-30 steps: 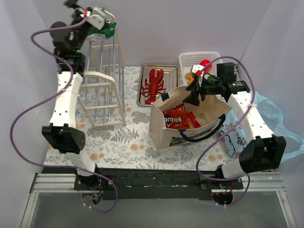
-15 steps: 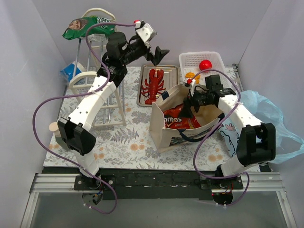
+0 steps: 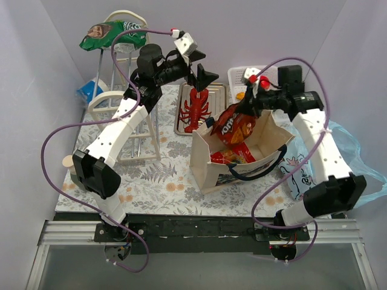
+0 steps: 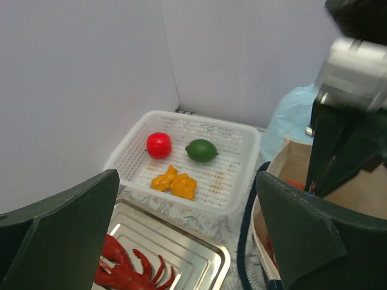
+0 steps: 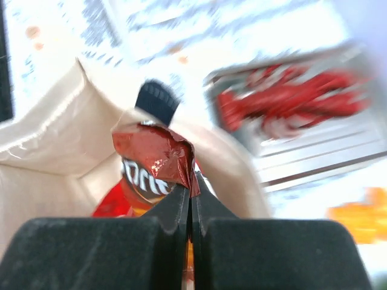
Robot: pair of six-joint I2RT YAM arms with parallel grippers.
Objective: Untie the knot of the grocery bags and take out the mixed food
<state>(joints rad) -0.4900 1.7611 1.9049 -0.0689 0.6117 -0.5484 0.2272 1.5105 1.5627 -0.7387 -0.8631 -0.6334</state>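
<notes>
1. Gripping the crumpled top edge of the Doritos chip bag [image 3: 234,124] [image 5: 154,163], the right pincer [image 3: 248,99] [image 5: 192,181] is fully closed, fingers pressed together on the foil.
2. The chip bag hangs directly below this pincer. Its upper part is raised above the beige tote [image 3: 208,163] and its lower end is inside the tote mouth.
3. The tote stands upright on the surface, mouth open.
4. The left pincer [image 3: 202,75] [image 4: 187,211] is spread wide and holds nothing. It hovers above the red lobster [image 3: 195,109] [image 4: 130,269], which lies on the metal tray [image 3: 225,87] [image 4: 199,241].
5. The white basket [image 3: 242,74] [image 4: 242,145] behind the tote contains the red apple [image 4: 158,145] and the green fruit [image 4: 201,150], near each other.
6. The green snack bag [image 3: 112,33] lies on top of the rack at far left.
7. The light-blue bag [image 3: 357,151] lies to the right of the tote.
</notes>
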